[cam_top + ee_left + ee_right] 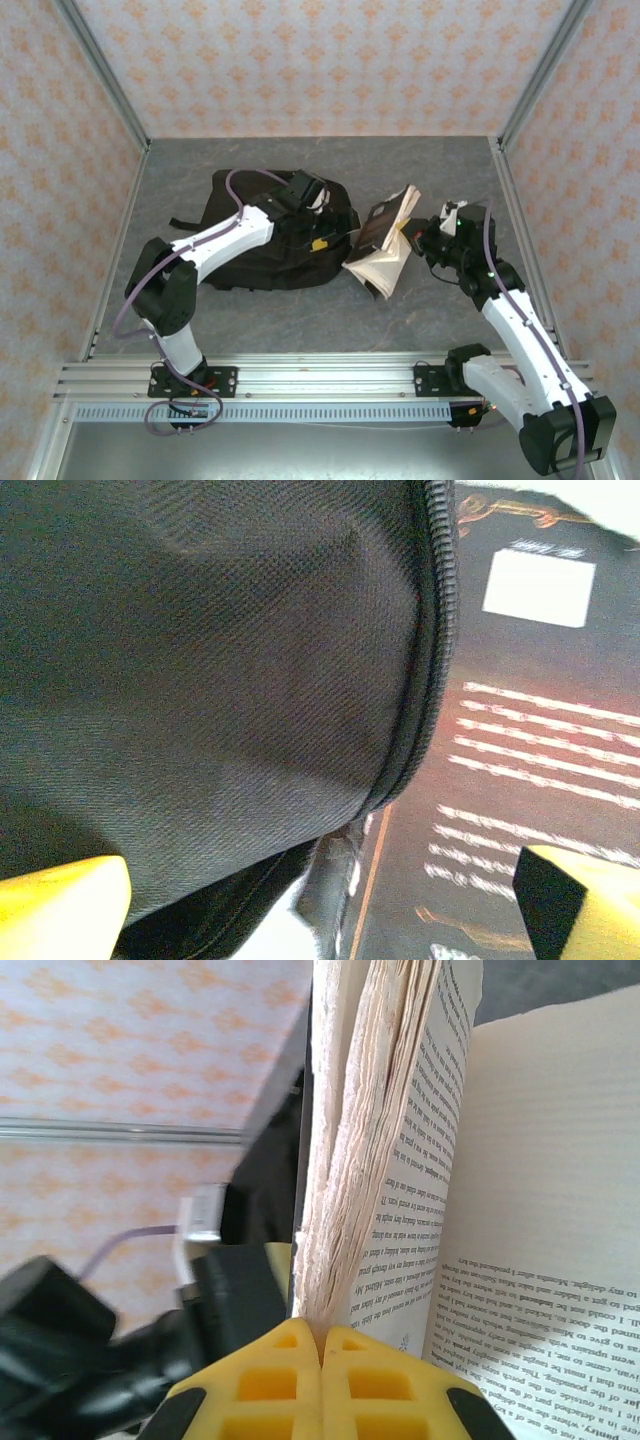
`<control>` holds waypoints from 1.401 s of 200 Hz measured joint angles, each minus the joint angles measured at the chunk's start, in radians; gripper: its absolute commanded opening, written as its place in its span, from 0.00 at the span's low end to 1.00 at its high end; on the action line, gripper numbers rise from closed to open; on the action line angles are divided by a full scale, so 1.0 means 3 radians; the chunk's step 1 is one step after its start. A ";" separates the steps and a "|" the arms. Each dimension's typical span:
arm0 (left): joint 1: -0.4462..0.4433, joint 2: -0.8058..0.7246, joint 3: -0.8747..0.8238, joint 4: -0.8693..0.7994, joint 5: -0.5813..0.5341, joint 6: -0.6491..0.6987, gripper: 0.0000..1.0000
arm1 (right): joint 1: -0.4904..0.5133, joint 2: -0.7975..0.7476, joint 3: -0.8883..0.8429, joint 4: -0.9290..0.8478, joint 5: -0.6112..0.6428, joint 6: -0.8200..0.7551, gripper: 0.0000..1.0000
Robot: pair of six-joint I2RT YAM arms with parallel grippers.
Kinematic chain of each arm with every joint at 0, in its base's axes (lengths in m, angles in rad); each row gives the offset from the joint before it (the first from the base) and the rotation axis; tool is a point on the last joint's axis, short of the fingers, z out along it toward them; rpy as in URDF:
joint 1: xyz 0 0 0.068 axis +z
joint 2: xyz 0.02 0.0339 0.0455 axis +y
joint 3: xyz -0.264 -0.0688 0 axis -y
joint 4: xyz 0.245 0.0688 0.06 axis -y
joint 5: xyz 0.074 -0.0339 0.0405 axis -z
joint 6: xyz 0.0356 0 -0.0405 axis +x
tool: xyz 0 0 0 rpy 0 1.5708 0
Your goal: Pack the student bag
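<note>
I am seeing the left fingers [60, 900] standing wide apart above the student bag [270, 265], closed on nothing; black fabric and a zip [437, 630] are running between the two yellow tips, and I cannot tell whether either tip is brushing the cloth. I am seeing the right fingers [270, 1380] pressed together on the book [385, 262], pinching the edge of its page block; the pages are fanning up from the seam between the pads.

The student bag is lying flat on the grey surface [300, 330], left of centre, with the left arm [215, 240] reaching across it; the book is standing open just beside the bag's right edge.

The overhead view is giving me the layout of bag, book and both arms. The left wrist view is adding the book's dark cover, with a white label [538, 587] and rows of pale print, lying against the bag's zipped rim; overhead that detail is too small to read. The right wrist view is adding printed text on an open page to the right of the pinched block.
</note>
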 measured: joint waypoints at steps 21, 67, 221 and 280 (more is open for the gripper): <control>0.0032 -0.0005 -0.0233 0.0524 0.0117 -0.0478 1.00 | 0.0000 0.0004 0.0000 0.0252 -0.0025 0.0211 0.00; 0.0061 -0.0005 -0.0739 0.1700 0.0177 -0.1577 0.98 | 0.0000 0.0027 -0.0123 0.0851 -0.0025 0.0622 0.00; 0.0178 -0.0399 -0.0674 0.1797 0.0159 -0.1455 0.00 | 0.0191 0.0375 -0.0518 0.0846 0.0159 0.0182 0.51; 0.0329 -0.0881 -0.0598 0.1188 0.0037 -0.0829 0.00 | 0.0184 0.0235 0.0013 0.0064 0.0477 -0.0356 0.74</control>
